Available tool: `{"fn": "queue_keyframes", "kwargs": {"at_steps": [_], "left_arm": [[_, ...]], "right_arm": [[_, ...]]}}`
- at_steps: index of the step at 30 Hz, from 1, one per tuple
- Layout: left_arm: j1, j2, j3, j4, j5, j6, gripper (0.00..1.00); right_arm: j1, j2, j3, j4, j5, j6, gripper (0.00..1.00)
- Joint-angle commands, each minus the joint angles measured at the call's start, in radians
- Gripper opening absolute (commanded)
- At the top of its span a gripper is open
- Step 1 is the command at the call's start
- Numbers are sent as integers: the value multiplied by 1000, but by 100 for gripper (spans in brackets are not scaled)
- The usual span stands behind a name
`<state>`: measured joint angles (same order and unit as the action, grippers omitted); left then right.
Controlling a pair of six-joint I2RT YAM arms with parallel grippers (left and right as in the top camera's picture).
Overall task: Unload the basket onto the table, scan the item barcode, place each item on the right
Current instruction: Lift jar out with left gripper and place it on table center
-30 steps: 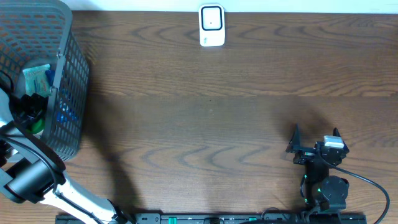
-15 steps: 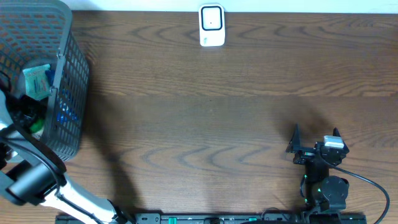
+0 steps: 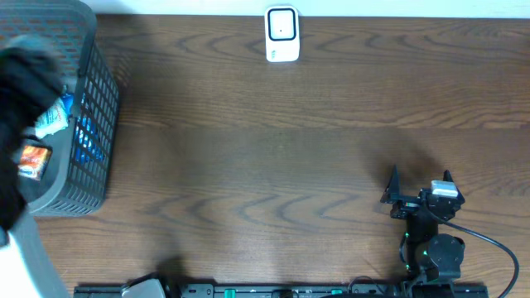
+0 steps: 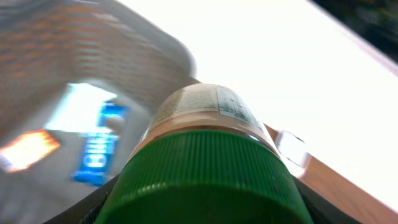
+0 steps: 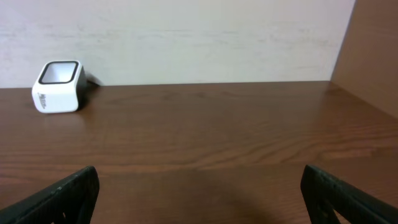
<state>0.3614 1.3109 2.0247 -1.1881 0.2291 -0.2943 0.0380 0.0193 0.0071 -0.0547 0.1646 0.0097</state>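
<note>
My left gripper [image 4: 205, 208] is shut on a bottle with a ribbed green cap [image 4: 208, 168] and a pale printed label [image 4: 208, 106]. The bottle fills the left wrist view, with a dark finger on each side of the cap. From overhead, the left arm [image 3: 25, 83] is a dark blur above the grey basket [image 3: 93, 149], and the bottle is hidden there. The white barcode scanner [image 3: 281, 35] stands at the far edge of the table and also shows in the right wrist view [image 5: 58, 86]. My right gripper [image 3: 418, 186] rests open at the near right, with nothing between its fingers [image 5: 68, 193].
The mesh basket at the far left holds a blue packet [image 3: 83, 136], an orange packet [image 3: 31, 160] and other items. A pale wall runs behind the scanner. Bare wooden tabletop [image 3: 273, 157] lies between the basket, the scanner and the right arm.
The left gripper closed on the green-capped bottle inside the basket and has risen with it, blurring in the overhead view. The right arm has not moved.
</note>
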Motion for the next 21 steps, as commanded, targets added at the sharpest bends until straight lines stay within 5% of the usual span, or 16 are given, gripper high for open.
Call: {"fn": "queue_keyframes", "kwargs": {"at_steps": [1, 6, 21], "left_arm": [[-269, 23, -12, -19, -26, -77, 63], [-576, 143, -71, -100, -224, -318, 63], [-784, 696, -177, -80, -274, -681, 63]], "right_arm": [[9, -2, -2, -2, -2, -14, 99], [9, -2, -2, -2, -2, -14, 99], [9, -1, -2, -2, -2, -14, 99]]}}
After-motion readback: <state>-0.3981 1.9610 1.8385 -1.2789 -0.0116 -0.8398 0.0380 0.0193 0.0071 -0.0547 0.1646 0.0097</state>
